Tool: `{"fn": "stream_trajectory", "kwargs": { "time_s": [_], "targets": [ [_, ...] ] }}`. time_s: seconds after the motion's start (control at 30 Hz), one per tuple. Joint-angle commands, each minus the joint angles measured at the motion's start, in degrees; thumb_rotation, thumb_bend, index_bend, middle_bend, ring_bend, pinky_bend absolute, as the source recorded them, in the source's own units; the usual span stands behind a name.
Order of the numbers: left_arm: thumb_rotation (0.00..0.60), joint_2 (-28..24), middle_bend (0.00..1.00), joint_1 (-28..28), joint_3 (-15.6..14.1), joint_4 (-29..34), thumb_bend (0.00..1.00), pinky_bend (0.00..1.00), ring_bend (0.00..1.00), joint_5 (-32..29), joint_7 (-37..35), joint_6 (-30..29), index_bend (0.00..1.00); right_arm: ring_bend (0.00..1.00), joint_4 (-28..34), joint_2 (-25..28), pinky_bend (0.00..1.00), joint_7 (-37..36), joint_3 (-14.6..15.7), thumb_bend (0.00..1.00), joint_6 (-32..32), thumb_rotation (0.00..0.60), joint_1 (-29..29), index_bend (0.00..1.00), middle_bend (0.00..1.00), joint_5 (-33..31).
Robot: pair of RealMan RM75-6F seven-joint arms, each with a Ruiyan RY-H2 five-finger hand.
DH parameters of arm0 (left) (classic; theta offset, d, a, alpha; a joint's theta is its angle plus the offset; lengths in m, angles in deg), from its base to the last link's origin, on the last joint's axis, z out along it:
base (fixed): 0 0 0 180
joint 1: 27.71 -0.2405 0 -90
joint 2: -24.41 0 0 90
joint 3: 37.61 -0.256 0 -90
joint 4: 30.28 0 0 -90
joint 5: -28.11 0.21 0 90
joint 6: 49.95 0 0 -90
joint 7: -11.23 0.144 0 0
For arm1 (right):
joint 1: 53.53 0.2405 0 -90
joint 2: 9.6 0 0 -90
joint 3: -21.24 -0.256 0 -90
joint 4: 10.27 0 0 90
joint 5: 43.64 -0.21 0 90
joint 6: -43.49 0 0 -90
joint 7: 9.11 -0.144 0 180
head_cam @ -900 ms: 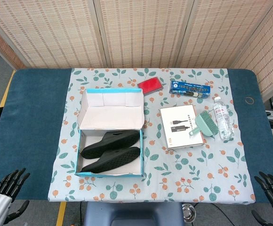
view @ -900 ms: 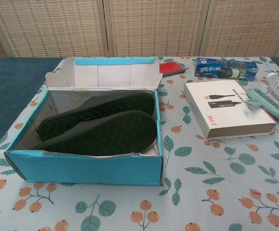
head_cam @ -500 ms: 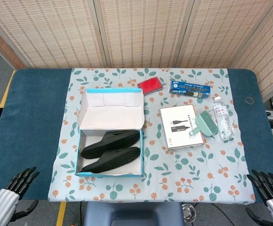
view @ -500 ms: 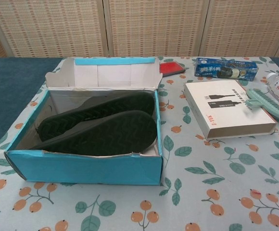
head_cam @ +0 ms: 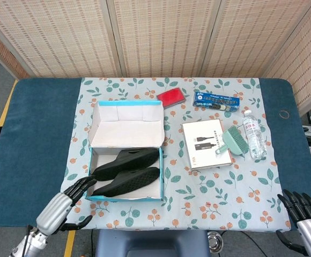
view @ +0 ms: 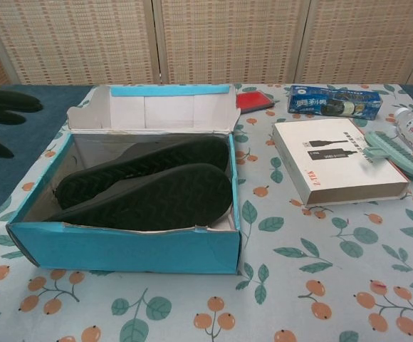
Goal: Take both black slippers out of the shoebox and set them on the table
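Two black slippers lie side by side, soles up, inside the open blue shoebox [head_cam: 124, 197] [view: 121, 248]: the rear slipper [head_cam: 128, 160] [view: 139, 164] and the front slipper [head_cam: 128, 182] [view: 157, 199]. The box lid stands folded back. My left hand [head_cam: 64, 206] hovers just left of the box's near left corner, fingers spread and empty; its dark fingertips [view: 0, 107] enter the chest view at the left edge. My right hand [head_cam: 300, 206] hangs at the table's near right corner, fingers apart, holding nothing.
Right of the box lie a white cable box with a green brush [head_cam: 231, 140] on it and a water bottle [head_cam: 254, 134]. A red pad [head_cam: 171, 97] and a blue packet [head_cam: 217, 100] sit further back. A floral cloth [head_cam: 209, 198] covers the table.
My left hand has swung up and to the right, from the table's near left corner to beside the shoebox. The right hand has shifted slightly left. The slippers have not moved.
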Motion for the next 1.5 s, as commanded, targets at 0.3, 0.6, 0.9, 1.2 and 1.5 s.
{"fn": "stream_trajectory", "kwargs": {
  "time_s": [0.3, 0.6, 0.9, 1.2, 1.5],
  "targets": [
    [0.6, 13.9, 0.07, 6.7, 6.4, -1.7, 0.32, 0.31, 0.06, -15.4, 11.8, 10.6, 0.0, 0.0, 0.3, 0.9, 0.0, -0.8, 0.0, 0.21, -1.6, 0.465, 0.2, 0.0, 0.0, -2.1],
    [0.6, 20.9, 0.07, 8.3, 8.7, -4.7, 0.31, 0.32, 0.06, -21.4, 21.8, 9.5, 0.0, 0.0, 0.8, 1.6, 0.0, -1.7, -0.1, 0.21, -3.6, 0.464, 1.1, 0.0, 0.0, -3.8],
    [0.6, 23.5, 0.08, 9.7, 10.7, -6.7, 0.31, 0.34, 0.06, -25.5, 28.2, 7.9, 0.0, 0.0, 1.2, 2.0, 0.0, -2.0, -0.4, 0.21, -4.8, 0.464, 1.6, 0.0, 0.0, -5.4],
    [0.6, 27.0, 0.16, 11.7, 11.1, -10.1, 0.31, 0.51, 0.15, -30.3, 32.0, 8.9, 0.15, 0.0, 1.3, 2.2, 0.0, -2.6, -0.4, 0.21, -4.9, 0.465, 1.7, 0.0, 0.0, -5.8],
    [0.6, 29.0, 0.24, 12.8, 11.0, -11.3, 0.32, 0.56, 0.28, -33.4, 37.9, 7.1, 0.2, 0.0, 1.1, 2.5, 0.0, -3.2, -0.4, 0.21, -4.6, 0.465, 1.6, 0.0, 0.0, -6.1]
  ]
}}
